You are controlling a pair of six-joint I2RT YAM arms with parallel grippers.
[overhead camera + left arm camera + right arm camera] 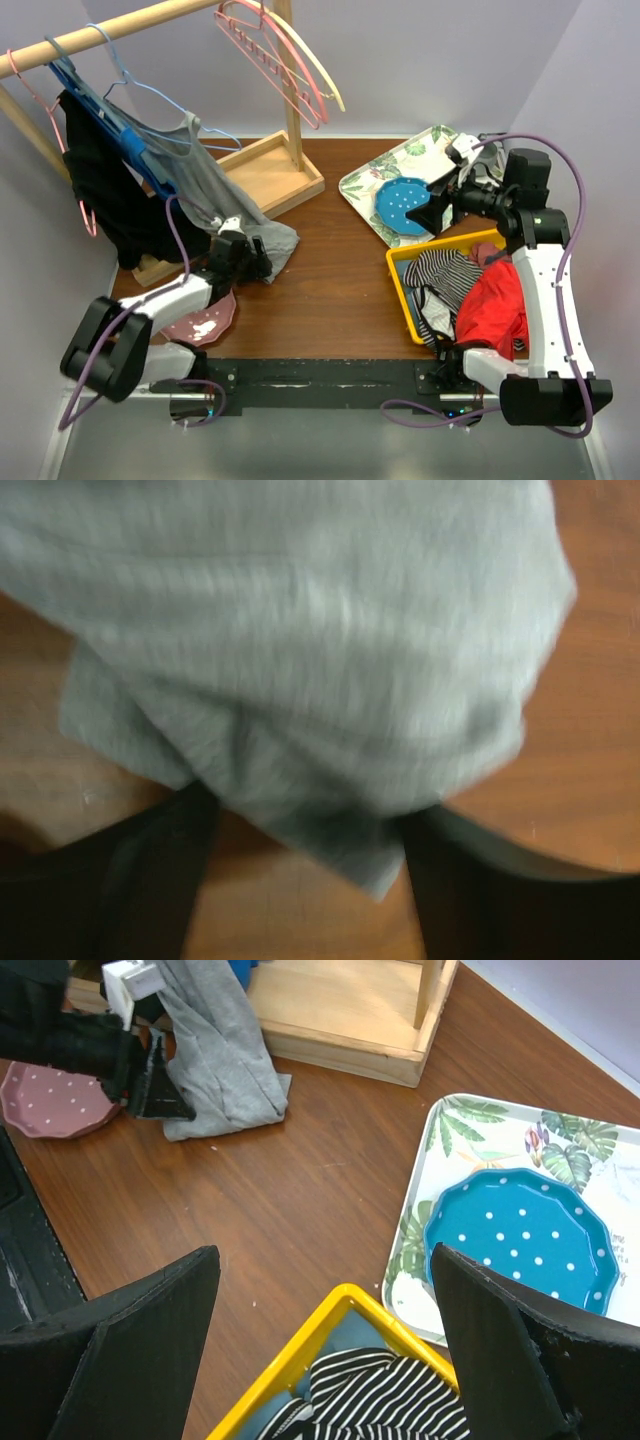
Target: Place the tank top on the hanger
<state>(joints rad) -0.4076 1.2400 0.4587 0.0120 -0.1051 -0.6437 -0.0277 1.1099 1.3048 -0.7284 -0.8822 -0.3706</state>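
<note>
The light-grey tank top (215,185) hangs from the rack, its upper part up by the thin pale-blue hanger (170,103). Its lower end lies bunched on the table. My left gripper (260,262) is at that lower end. In the left wrist view (310,880) the fingers are apart, and a corner of the tank top (300,660) hangs between them; the view is blurred. My right gripper (438,205) is open and empty above the far corner of the yellow basket (340,1305). The right wrist view also shows the tank top (225,1060).
A wooden rack base (270,170) stands behind the tank top. A black garment (110,195), a darker-blue hanger (105,115) and pink hangers (270,55) hang on the rack. A pink plate (205,322) lies near the left arm. A leaf-print tray (435,1150) holds a blue plate (520,1235). The basket holds striped (440,275) and red (495,305) garments.
</note>
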